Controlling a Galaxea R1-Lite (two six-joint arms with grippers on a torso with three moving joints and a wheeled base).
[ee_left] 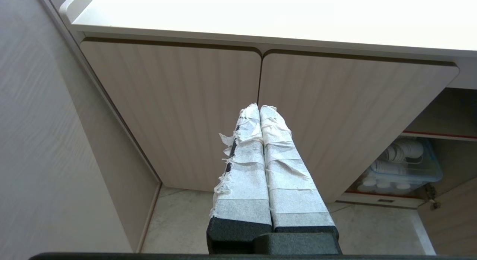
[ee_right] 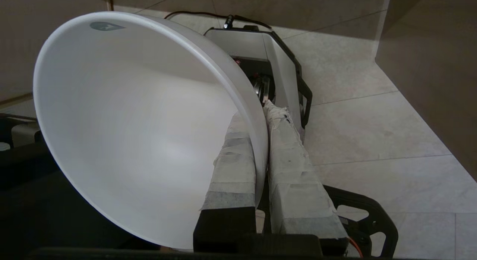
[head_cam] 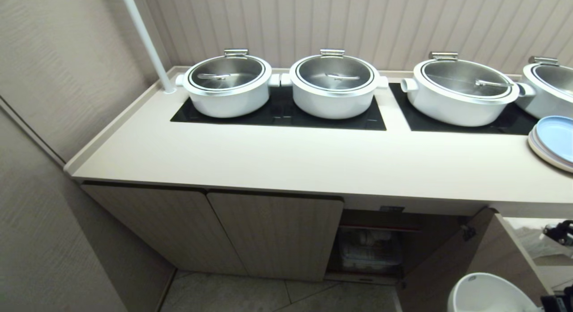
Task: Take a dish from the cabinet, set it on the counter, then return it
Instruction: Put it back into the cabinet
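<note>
One dish [ee_right: 141, 133], a white bowl, is pinched by its rim in my right gripper [ee_right: 261, 118], low at the near right below the counter [head_cam: 286, 160], near the open cabinet [head_cam: 380, 245]. I judge it light, rigid, glazed-slick and breakable (rim hold is thin). One small grey mark inside the rim: unreadable. Left gripper [ee_left: 259, 107] clenched, empty.

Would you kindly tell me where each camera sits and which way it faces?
Head view: high, looking down on the counter and open cabinet; dish at the corner.
Left wrist view: behind the shut left claw, facing cabinet doors.
Right wrist view: behind the right claw pinching the dish rim, facing floor.
Shared: cabinet, dish.
</note>
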